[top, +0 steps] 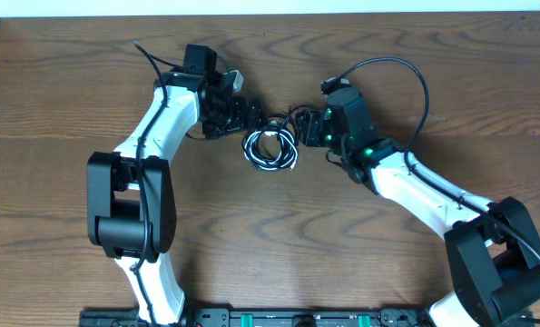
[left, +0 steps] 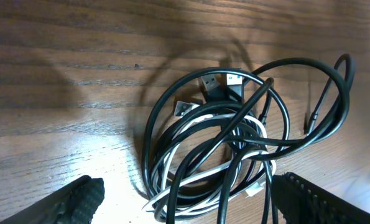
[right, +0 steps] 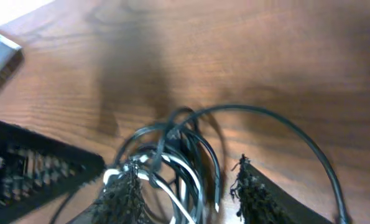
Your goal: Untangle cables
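Note:
The cables (top: 270, 147) lie as one tangled coil of black cords and a white cord on the wooden table, between the two arms. In the left wrist view the coil (left: 216, 149) shows a black USB plug at its top and loose loops running right. My left gripper (top: 249, 116) (left: 185, 199) is open, its fingers on either side of the coil's near edge. My right gripper (top: 310, 127) (right: 188, 186) is open, with strands of the coil (right: 172, 162) between its fingers.
A thick black arm wire (top: 406, 77) arcs over the table behind the right arm. The left gripper's dark finger (right: 35, 168) shows at the left of the right wrist view. The table's far edge runs along the top.

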Tool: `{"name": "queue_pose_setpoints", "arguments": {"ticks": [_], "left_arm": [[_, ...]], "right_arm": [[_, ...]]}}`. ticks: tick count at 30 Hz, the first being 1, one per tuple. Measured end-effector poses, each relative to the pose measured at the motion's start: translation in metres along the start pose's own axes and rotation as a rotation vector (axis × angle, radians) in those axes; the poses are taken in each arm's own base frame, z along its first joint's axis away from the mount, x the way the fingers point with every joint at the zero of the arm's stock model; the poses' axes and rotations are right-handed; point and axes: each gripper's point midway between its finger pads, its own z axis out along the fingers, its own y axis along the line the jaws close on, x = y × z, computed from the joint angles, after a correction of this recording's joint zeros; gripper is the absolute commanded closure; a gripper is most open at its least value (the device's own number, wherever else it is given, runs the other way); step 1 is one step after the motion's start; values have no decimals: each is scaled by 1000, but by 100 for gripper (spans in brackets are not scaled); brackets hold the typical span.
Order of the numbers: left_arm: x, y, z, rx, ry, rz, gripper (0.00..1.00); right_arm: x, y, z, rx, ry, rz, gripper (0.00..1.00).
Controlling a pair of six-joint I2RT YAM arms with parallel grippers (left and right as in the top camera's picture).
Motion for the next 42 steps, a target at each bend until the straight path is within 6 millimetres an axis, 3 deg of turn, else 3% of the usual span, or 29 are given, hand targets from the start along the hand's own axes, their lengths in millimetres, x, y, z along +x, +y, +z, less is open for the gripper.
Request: {"name": "queue_pose_setpoints", "arguments": {"ticks": [2, 6, 9, 14, 20, 26, 32, 42], "left_arm": [[0, 0, 0, 0, 0, 0, 9], [2, 0, 0, -1, 7, -3, 25], [2, 0, 0, -2, 10, -2, 31], [2, 0, 0, -2, 10, -5, 31], [2, 0, 0, -2, 9, -5, 30], [2, 0, 0, -1, 7, -4, 30], [2, 0, 0, -1, 6, -3, 31], [1, 0, 0, -1, 6, -3, 31]], "right_arm": [[-6, 6, 1, -10, -34, 12, 57], [-8, 6, 7, -10, -58, 84, 57], [-3, 1, 18, -7, -57, 121, 57], [18, -12, 46, 2, -22, 153, 58], [25, -13, 62, -32, -26, 161, 63], [19, 5, 63, -128, -39, 152, 67], [30, 11, 62, -169, 24, 150, 68], [21, 25, 58, -267, 19, 137, 61]]}}
